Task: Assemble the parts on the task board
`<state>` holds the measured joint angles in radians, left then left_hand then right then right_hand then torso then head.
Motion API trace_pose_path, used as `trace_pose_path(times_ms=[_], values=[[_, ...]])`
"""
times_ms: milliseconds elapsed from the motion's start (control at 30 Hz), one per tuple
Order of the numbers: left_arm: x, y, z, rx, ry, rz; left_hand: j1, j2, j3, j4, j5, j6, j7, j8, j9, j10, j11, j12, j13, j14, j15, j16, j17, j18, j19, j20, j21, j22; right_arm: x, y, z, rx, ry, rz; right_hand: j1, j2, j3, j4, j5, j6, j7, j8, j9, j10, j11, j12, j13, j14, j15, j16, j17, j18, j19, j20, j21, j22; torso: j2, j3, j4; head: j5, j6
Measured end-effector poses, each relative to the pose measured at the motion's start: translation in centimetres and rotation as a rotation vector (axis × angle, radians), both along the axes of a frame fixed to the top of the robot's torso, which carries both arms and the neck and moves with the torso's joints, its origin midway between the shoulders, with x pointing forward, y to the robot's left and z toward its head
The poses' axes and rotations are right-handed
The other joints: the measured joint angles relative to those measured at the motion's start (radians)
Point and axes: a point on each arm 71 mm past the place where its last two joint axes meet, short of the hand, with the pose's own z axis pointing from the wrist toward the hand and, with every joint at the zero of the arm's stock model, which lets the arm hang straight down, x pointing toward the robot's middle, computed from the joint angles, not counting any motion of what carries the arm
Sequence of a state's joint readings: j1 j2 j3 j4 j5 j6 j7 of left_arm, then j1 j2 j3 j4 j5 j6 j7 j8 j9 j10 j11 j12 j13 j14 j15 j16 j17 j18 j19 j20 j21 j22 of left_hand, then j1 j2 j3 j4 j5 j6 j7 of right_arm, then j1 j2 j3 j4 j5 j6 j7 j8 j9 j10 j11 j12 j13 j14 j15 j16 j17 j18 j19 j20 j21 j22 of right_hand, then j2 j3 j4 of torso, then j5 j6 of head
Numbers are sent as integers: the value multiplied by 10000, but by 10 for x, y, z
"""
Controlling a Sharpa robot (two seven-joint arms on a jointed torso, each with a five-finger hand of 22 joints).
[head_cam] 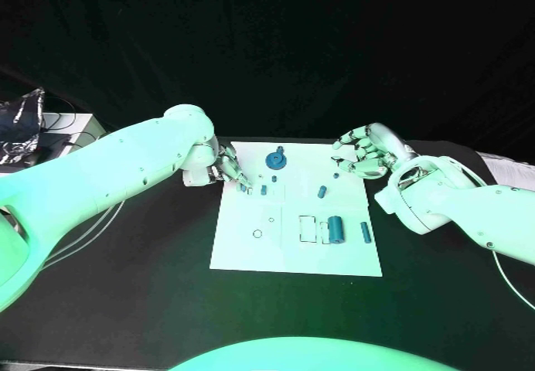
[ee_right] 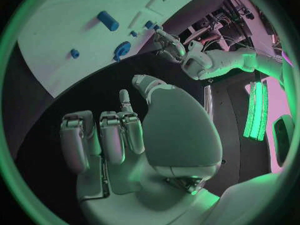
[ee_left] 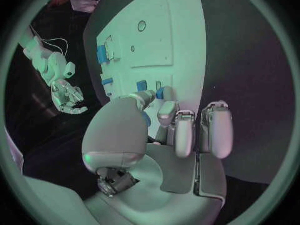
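Smooth white task board (head_cam: pixel 251 247) with blue cylindrical parts (head_cam: pixel 335 229) — left hand (head_cam: pixel 229 171) fingertips pinching one, right hand (head_cam: pixel 366 153) empty, fingers apart.

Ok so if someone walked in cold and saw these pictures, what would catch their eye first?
Probably the white task board in the middle of the black table, dotted with small blue parts, the biggest a round blue piece near its far edge. Next, the left hand reaching down onto the board's far left corner, fingertips at a small blue part. The right hand hangs empty above the board's far right corner, fingers loosely curled.
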<state>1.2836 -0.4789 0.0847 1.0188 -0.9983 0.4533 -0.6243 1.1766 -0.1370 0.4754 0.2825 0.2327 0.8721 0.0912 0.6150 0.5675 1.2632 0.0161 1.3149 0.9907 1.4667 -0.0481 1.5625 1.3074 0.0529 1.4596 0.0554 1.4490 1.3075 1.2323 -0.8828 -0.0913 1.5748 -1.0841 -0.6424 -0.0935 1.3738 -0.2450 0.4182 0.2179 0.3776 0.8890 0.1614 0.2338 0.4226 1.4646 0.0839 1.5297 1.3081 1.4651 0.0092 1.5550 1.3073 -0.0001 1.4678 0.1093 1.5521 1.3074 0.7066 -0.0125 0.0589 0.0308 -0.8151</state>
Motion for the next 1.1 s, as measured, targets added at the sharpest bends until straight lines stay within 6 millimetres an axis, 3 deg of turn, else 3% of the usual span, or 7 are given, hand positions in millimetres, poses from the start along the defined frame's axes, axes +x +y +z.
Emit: trace_pose_path(times_ms=[200,367,600,700,733,867,1100], values=[[0,0,0,-20,1,-3,438,-107,936,-158,-2,-38,-33,-41,182,0,0,-60,39,0,0,0,0,1,0,0,0,0,0,0,0,-1,1,1,0,0,0,0,0,0,0,0,0,0,0,0,0,0,0,0,0,0,0,0,0,0,-1,0,1,-12,-3],[0,0,0,-46,-1,-13,577,-214,2147,-641,-24,-131,-14,10,554,-1,2,-159,77,0,0,0,0,1,0,0,0,0,0,0,0,-1,2,2,0,0,43,-43,39,0,0,0,-1,0,0,0,-1,0,0,0,0,0,0,0,0,0,-3,1,-2,-12,-9],[0,0,0,-191,-33,6,523,-268,2357,-454,185,-201,-15,297,984,57,-56,-218,140,0,0,0,-1,1,0,0,0,-1,0,0,0,-6,6,-3,0,0,43,-43,39,0,0,0,-1,0,0,0,-2,0,0,0,0,0,0,0,0,2,-9,4,-2,-13,-12],[0,-1,0,-310,-84,71,236,-348,2444,-368,641,-195,-20,387,1335,62,-62,-254,140,0,0,0,0,2,0,0,0,-1,0,0,0,-8,8,-5,0,0,43,-43,39,0,0,0,-1,0,0,0,-3,0,0,0,0,0,0,0,0,8,-11,4,0,-13,-12],[0,-1,0,-352,-104,91,39,-375,2822,-696,877,-173,-42,395,1422,92,-91,-308,119,0,0,0,0,1,0,0,0,-1,0,0,0,-9,9,-6,0,0,43,-43,39,0,0,0,-1,0,0,0,-3,0,0,0,0,0,0,0,0,8,-11,4,2,-13,-12],[0,-3,1,-543,-192,171,-313,-401,2851,-732,1506,-118,-20,505,1690,132,-129,-403,-34,-9,-9,51,0,1,0,0,0,-1,0,0,0,-9,11,-3,0,0,43,-43,39,0,0,0,-1,0,0,0,-3,0,0,0,0,0,0,0,0,7,-11,4,3,-13,-12],[-2,-6,2,-896,-161,285,-612,-344,2794,-789,2188,-27,-40,506,1839,238,-232,-489,-105,2,-74,51,-1,0,37,-37,0,-1,0,0,0,-10,13,2,0,0,43,-43,39,0,0,0,-1,0,0,0,-4,0,0,0,0,0,0,0,0,7,-6,3,1,-13,-12]])
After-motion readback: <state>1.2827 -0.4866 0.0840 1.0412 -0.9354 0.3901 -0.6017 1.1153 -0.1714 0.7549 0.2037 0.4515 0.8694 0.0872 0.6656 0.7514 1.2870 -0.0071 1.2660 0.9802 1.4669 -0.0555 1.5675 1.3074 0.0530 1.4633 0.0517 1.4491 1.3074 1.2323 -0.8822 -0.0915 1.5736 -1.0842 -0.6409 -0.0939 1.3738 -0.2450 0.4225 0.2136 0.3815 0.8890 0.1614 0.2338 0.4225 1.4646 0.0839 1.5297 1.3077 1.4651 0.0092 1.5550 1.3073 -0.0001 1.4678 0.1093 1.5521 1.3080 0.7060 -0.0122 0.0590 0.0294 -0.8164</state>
